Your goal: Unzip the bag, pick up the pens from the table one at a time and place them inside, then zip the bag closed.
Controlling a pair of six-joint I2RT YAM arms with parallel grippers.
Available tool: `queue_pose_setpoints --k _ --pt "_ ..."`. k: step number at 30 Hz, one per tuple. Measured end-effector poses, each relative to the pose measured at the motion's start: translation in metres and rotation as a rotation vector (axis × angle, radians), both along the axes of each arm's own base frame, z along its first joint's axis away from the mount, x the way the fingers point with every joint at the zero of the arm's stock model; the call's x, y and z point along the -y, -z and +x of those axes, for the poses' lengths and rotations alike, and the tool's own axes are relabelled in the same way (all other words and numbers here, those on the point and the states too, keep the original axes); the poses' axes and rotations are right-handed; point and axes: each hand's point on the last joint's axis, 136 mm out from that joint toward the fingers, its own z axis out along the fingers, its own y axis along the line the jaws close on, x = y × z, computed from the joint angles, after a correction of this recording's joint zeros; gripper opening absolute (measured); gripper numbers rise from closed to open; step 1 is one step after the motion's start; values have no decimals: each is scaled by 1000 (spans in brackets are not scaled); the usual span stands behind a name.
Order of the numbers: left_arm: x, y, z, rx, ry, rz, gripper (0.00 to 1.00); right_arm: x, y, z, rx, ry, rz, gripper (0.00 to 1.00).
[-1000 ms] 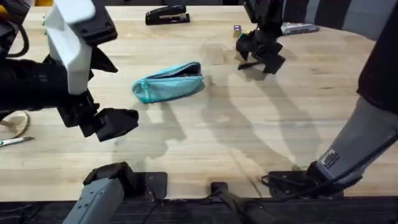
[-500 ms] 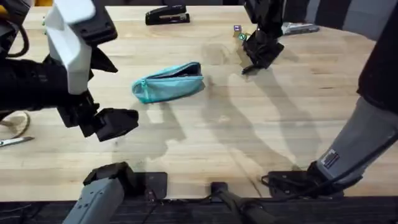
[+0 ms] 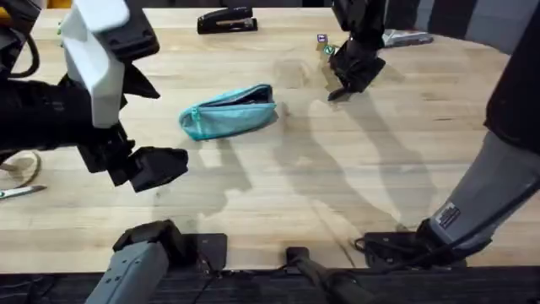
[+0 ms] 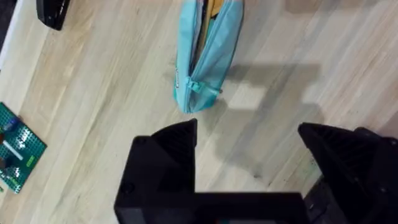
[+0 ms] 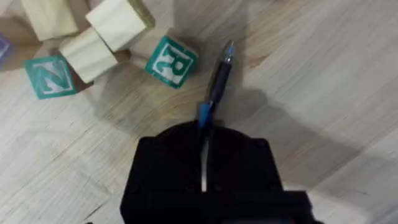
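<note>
The left end effector hangs over the near left part of the desk, its two black fingers spread wide with nothing between them. In the left wrist view bare wood shows in the gap, and the bag lies beyond the fingertips, apart from them. A green board lies on the desk off to one side in that view.

In the overhead view the bag lies on the desk left of centre, beyond and to the right of the left end effector and well apart from it. It lies crosswise, its right end slightly farther from the robot. Its zip is open along the top; the left wrist view shows something yellow-orange inside the slit and a small teal tab at the nearer end. A black stapler sits at the far edge, beyond the bag.

The right end effector is down at the desk far right of centre, well to the right of the bag. In the right wrist view its fingers are closed on a pen, which sticks out past the fingertips with its tip near a green-lettered block. Another lettered block and plain wooden blocks lie close by.
</note>
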Motion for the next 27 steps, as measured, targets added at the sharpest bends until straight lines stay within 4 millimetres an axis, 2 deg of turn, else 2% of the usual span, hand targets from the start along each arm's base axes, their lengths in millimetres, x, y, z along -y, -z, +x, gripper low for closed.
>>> queue_pose_setpoints --k 5,12,16,27 --pt "0 0 0 0 0 0 993 -1 -16 0 20 -25 8 31" --pt "0 0 0 0 0 0 994 -3 -81 6 171 -36 50 30" --pt "0 0 0 0 0 0 994 -3 -108 5 235 -46 65 31" --pt "0 0 0 0 0 0 994 -4 -166 -6 319 -323 -7 32"
